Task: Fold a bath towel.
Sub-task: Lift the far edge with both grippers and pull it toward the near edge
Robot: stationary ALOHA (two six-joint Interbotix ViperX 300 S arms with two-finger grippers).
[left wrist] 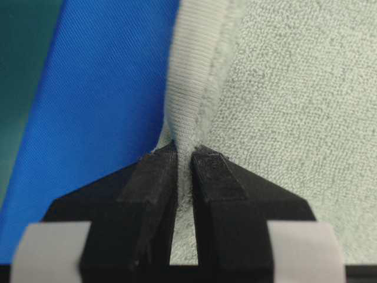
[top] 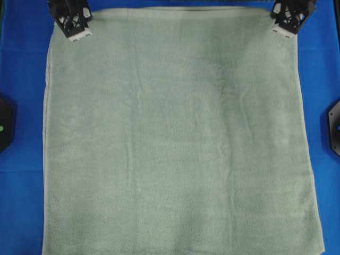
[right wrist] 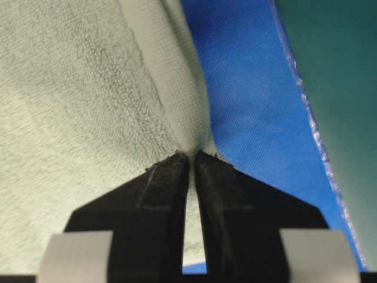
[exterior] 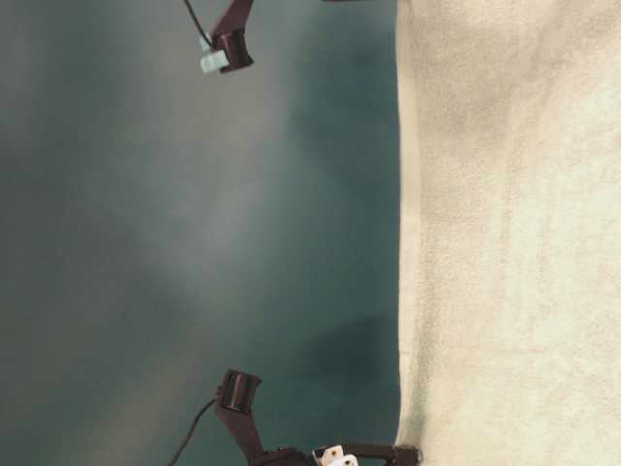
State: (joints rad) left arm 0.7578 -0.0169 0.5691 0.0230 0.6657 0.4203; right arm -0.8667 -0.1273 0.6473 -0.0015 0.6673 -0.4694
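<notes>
The pale sage-green bath towel (top: pixel 175 138) lies spread flat over the blue cloth, filling most of the overhead view. My left gripper (top: pixel 81 33) sits at the towel's far left corner. In the left wrist view that left gripper (left wrist: pixel 184 154) is shut on the towel's hemmed band (left wrist: pixel 191 88), which is pinched up between the black fingers. My right gripper (top: pixel 280 27) sits at the far right corner. Seen from the right wrist, the right gripper (right wrist: pixel 192 156) is likewise shut on the pinched hem (right wrist: pixel 177 88) of the towel (right wrist: pixel 70 118).
Blue cloth (top: pixel 21 106) borders the towel on both sides. Black arm bases stand at the left edge (top: pixel 4 125) and right edge (top: pixel 334 127). In the table-level view the towel (exterior: pixel 514 233) fills the right half, with arm parts (exterior: pixel 228 49) at top and bottom.
</notes>
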